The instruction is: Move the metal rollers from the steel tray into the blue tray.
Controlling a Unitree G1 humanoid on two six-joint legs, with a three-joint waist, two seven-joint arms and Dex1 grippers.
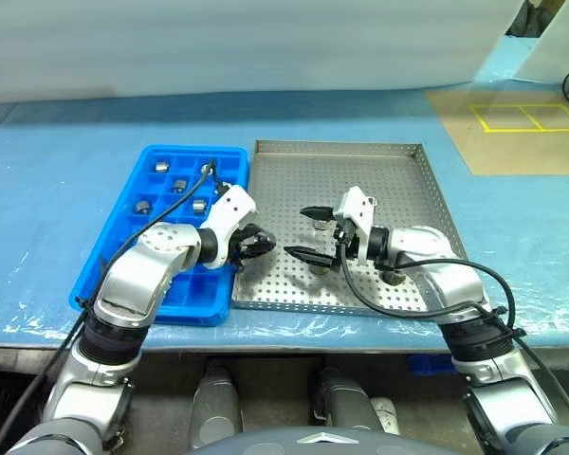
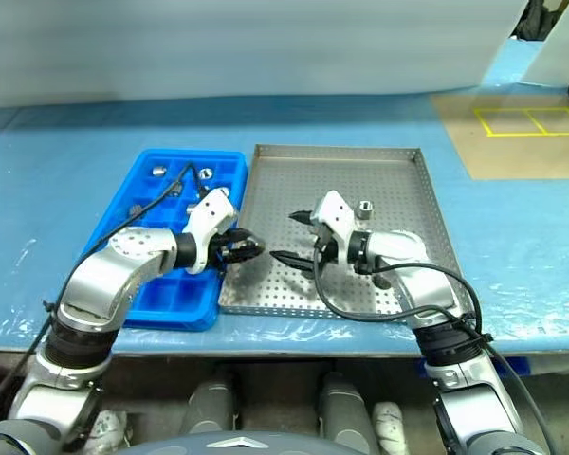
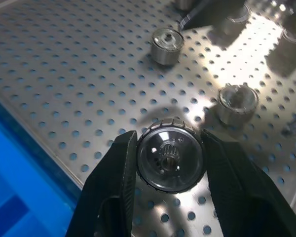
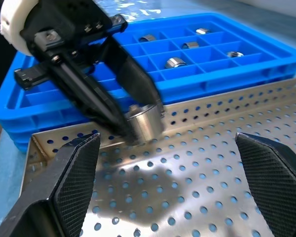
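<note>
Left wrist view showed my left gripper [image 3: 168,160] clenched on 1 metal roller [image 3: 169,160], its 2 black fingers [image 3: 116,182] pressing the ribbed rim from opposite sides so the hollow centre faced the camera. I held it clear of the steel tray [image 1: 398,171], above the tray's perforated floor near its left rim, presumably so it could be carried across that rim to the blue tray [image 1: 161,156], which lay touching the steel tray on its left side. From there, I judged the next move a short swing leftward over an empty compartment.

My right gripper [image 1: 308,234] hung over the middle of the steel tray with its fingers spread wide and nothing between them, pointing toward the left gripper; I took it to be waiting for a pick of its own. At least 2 more rollers [image 3: 166,45] lay loose on the perforated floor, and 5 rollers [image 1: 162,167] already sat in compartments at the far end of the blue tray.

Both trays rested on a worktop [image 1: 57,190] covered in blue sheeting, close to its near edge. At the far right corner lay a brown mat [image 1: 512,133] marked with yellow rectangles, and a pale wall ran along the far edge.
</note>
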